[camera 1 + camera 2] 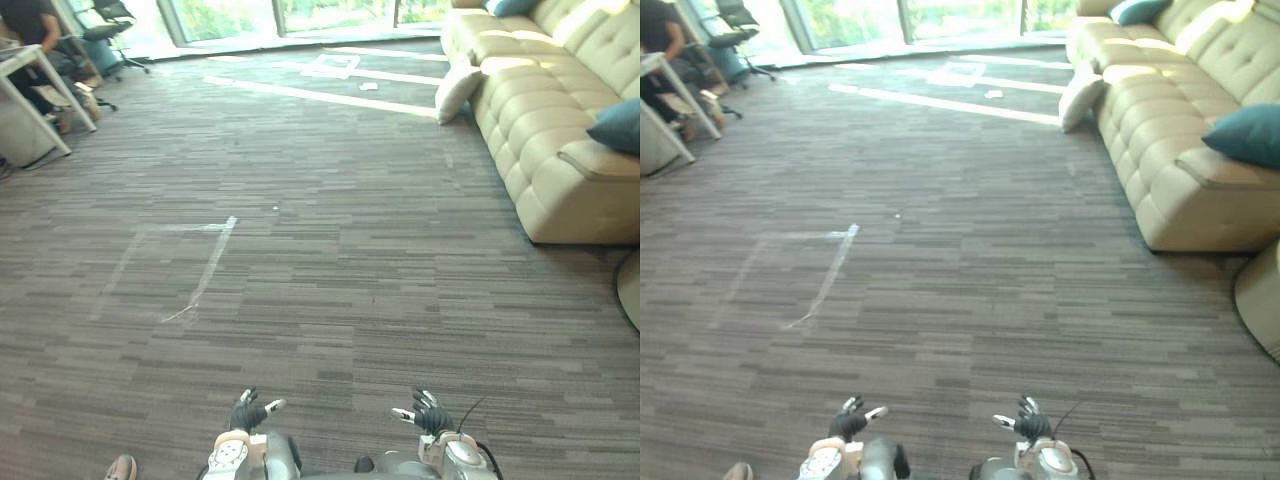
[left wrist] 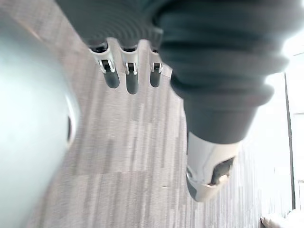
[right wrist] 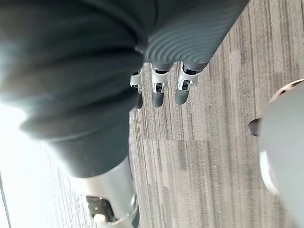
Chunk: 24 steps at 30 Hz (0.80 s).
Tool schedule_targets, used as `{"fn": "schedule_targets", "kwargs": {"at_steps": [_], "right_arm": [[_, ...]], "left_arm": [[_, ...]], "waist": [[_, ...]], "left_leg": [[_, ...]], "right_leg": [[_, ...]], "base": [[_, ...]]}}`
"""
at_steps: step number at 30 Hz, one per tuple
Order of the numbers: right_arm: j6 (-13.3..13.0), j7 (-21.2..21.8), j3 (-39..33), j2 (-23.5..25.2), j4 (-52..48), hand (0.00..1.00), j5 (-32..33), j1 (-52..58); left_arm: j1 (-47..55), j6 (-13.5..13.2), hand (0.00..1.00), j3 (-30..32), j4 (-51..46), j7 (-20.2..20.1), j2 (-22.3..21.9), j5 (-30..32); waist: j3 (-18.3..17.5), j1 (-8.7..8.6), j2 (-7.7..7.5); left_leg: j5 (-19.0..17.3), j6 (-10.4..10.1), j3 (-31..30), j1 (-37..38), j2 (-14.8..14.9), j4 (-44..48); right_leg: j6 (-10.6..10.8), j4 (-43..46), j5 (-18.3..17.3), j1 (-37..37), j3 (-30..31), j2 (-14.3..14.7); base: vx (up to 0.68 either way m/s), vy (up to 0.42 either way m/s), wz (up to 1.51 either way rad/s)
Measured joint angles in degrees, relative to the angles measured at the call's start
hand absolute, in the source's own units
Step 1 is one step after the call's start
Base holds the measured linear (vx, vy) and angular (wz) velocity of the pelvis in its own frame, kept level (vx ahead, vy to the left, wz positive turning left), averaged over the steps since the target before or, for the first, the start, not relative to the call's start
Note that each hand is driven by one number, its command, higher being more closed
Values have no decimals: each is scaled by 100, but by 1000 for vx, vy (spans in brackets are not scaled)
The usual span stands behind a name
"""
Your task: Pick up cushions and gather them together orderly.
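At the far left corner of the carpeted floor [image 1: 320, 250] a person [image 1: 28, 22] sits at a white table [image 1: 30, 72], with a dark office chair [image 1: 105, 22] just beside them toward the windows. Nearer, on the left half of the floor, pale tape lines [image 1: 212, 262] mark out a rough rectangle. At the near edge the left hand [image 1: 248, 413] hangs low over the carpet, its fingers [image 2: 132, 83] loosely extended and the thumb standing apart, holding nothing. The right hand [image 1: 432, 415] hangs just to its right at the same height, its fingers [image 3: 159, 97] likewise relaxed and empty. Both hands are well apart from every cushion. Toward the far right, a white cushion [image 1: 457, 90] stands on the floor, leaning against the front of a cream tufted sofa [image 1: 540, 130] that runs along the floor's right edge. A teal cushion [image 1: 1137, 10] lies on the sofa's far end, and a second teal cushion [image 1: 615, 125] rests on the seat by the sofa's near arm. The three cushions are well apart from one another. At the right edge, nearer than the sofa, the curved rim of a pale round object [image 1: 630, 290] shows; I cannot tell what it is
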Motion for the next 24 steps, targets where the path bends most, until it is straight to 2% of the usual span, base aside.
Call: {"fn": "schedule_targets", "kwargs": {"at_steps": [1,2,3,4,5,6,7,8,9,10,11,12,13,14,15,16,17,18,19,20,21,22,23,24], "right_arm": [[-11,-15,9,-45,-1,0,-14,30],[-10,-19,14,-50,-1,0,-16,46],[-6,-31,26,-18,1,0,-30,81],[-7,-35,49,82,1,0,-47,128],[-10,-29,97,104,7,0,-53,211],[-9,-25,98,122,11,0,-56,227],[-18,-7,51,165,-5,0,-47,247],[-19,8,45,209,-3,0,-55,208],[-27,30,26,215,-1,0,-64,192],[-29,33,26,209,-1,0,-64,192],[-55,49,42,127,-11,0,-78,194],[-81,52,104,23,-23,0,-71,195],[-89,54,122,0,-40,0,-71,189],[-129,57,131,-67,-116,0,-72,158],[-133,58,131,-81,-163,0,-70,135],[-135,60,131,-87,-197,0,-65,61],[-137,62,132,-82,-225,0,-61,10],[-135,61,131,-75,-226,0,-60,3],[-131,61,134,-55,-211,0,-59,38],[-143,63,41,-35,-224,0,-11,55],[-135,62,-30,-80,-209,0,-17,-13],[-139,59,-65,-134,-227,0,-39,-75],[-138,69,-109,-189,-238,0,-47,-76],[-119,71,-108,-191,-236,0,-48,-77]], "left_arm": [[1,-5,0,-5,-3,19,-36,-8],[2,-8,0,-5,-4,20,-38,-16],[0,-8,0,-2,-21,18,-25,-36],[36,-10,0,16,-62,14,94,-34],[16,10,0,39,-4,10,142,-34],[10,14,0,41,28,9,151,-34],[2,11,0,46,27,9,224,-37],[-40,21,0,41,67,15,288,-36],[-149,83,0,-16,255,23,364,-30],[-147,92,0,-23,268,23,365,-30],[-97,117,0,-93,354,29,355,-30],[-58,132,0,-203,380,32,349,-31],[-54,133,0,-236,398,34,343,-31],[-43,145,0,-298,473,28,307,-32],[-38,143,0,-307,474,31,290,-34],[-25,145,0,-368,475,28,291,-33],[-12,145,0,-413,476,23,290,-32],[-4,142,0,-412,474,18,289,-31],[55,132,0,-408,466,17,316,-29],[74,134,0,-400,511,18,298,-30],[9,134,0,-399,584,14,212,-28],[-16,119,0,-398,576,-12,60,10],[-18,103,0,-394,565,-32,-47,29],[-43,98,0,-391,576,-31,-49,29]], "waist": [[19,29,108],[14,37,122],[3,85,65],[-102,87,-94],[-185,33,-287],[-215,35,-327],[-215,34,-455],[-145,23,-585],[-64,-21,-670],[-64,-22,-667],[-43,-40,-521],[-49,-60,-420],[-52,-66,-374],[-46,-102,-248],[-27,-124,-210],[-5,-200,-179],[4,-262,-173],[2,-275,-187],[-27,-286,-283],[-69,-352,-282],[-67,-373,-103],[-114,-349,92],[-123,-343,138],[-119,-345,159]], "left_leg": [[509,-144,-248,-99,-75,-1333],[562,-85,-246,-153,-47,-1367],[976,98,-304,-207,-47,-1070],[1162,271,-221,-256,-189,-628],[830,640,-134,-301,-348,-323],[727,668,-108,-282,-392,-306],[476,720,-3,-38,-586,-335],[299,769,62,237,-733,-377],[-32,846,3,913,-959,-521],[-57,842,-5,976,-969,-544],[-204,837,-61,1562,-967,-794],[-216,837,-90,2190,-903,-1205],[-215,836,-89,2346,-863,-1306],[-214,835,-83,2668,-698,-1514],[-214,835,-78,2752,-629,-1531],[-214,835,-78,2891,-509,-1549],[-214,835,-82,3086,-449,-1652],[-214,834,-79,3209,-451,-1725],[-262,690,-115,3455,-534,-1802],[-405,434,-324,3717,-518,-1770],[-413,420,-396,3754,-401,-1677],[-244,159,-555,3575,-263,-1220],[75,46,-774,3364,-197,-486],[268,-47,-861,3234,-147,-27]], "right_leg": [[166,-372,-124,444,291,93],[185,-409,-206,532,338,102],[247,-400,-379,682,472,41],[429,-55,-689,683,642,-214],[648,902,-841,285,680,-460],[697,1370,-862,73,682,-543],[953,2983,-707,-587,698,-823],[1190,4056,-216,-1008,735,-1034],[1078,5452,-27,-1452,505,-1429],[1042,5529,-47,-1474,456,-1452],[769,5790,-229,-1671,126,-1584],[569,5669,-510,-1973,-279,-1584],[524,5565,-589,-2092,-392,-1556],[441,5005,-756,-2496,-707,-1372],[443,4642,-763,-2683,-847,-1289],[441,3697,-609,-2999,-1084,-1119],[461,2515,-129,-3245,-1185,-898],[459,1886,200,-3274,-1164,-786],[453,768,855,-3270,-1060,-688],[71,791,1895,-3259,-834,-679],[-135,1177,1707,-3364,-825,-613],[-177,1892,1152,-3548,-800,-636],[-203,2417,688,-3538,-851,-712],[-191,2548,480,-3441,-892,-734]], "base": [[418,147,-74],[552,259,-93],[509,267,-73],[777,363,-79],[684,273,-58],[702,252,-34],[691,258,-12],[957,331,13],[669,222,21],[675,182,24],[507,102,5],[633,112,5],[755,49,6],[511,9,8],[641,-30,15],[522,-71,20],[811,-121,22],[862,-155,24],[768,-151,39],[788,-162,39],[729,-188,31],[815,-247,14],[638,-228,15],[519,-175,18]]}}
